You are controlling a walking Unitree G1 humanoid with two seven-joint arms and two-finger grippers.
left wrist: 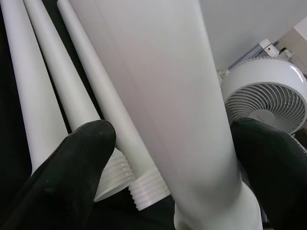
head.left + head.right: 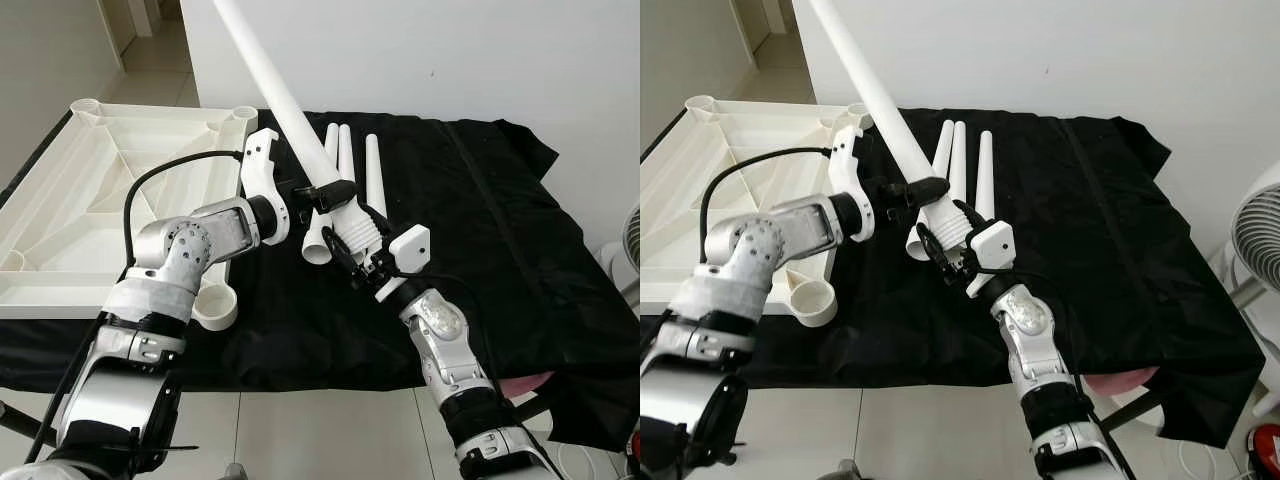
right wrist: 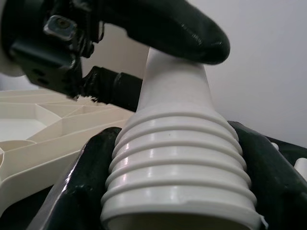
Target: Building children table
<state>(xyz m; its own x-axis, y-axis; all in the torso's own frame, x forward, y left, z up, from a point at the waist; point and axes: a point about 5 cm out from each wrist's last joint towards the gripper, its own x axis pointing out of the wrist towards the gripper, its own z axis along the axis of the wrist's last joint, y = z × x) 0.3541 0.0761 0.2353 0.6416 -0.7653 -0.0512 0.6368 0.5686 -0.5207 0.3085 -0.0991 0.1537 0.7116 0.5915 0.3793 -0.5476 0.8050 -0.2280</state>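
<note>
Table leg (image 2: 280,100), white and tilted, is pinched at its threaded end by the right gripper (image 2: 350,240) with the left gripper (image 2: 322,193) open around it just above. Three more legs (image 2: 346,152) lie beside on the black-draped worktop (image 2: 480,230); upturned tabletop (image 2: 90,190) left, white wall behind.

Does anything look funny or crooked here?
One long white plastic table leg tilts steeply up off the black cloth, held by the right gripper. Three other white legs lie flat and tidy. Nothing looks broken.
</note>
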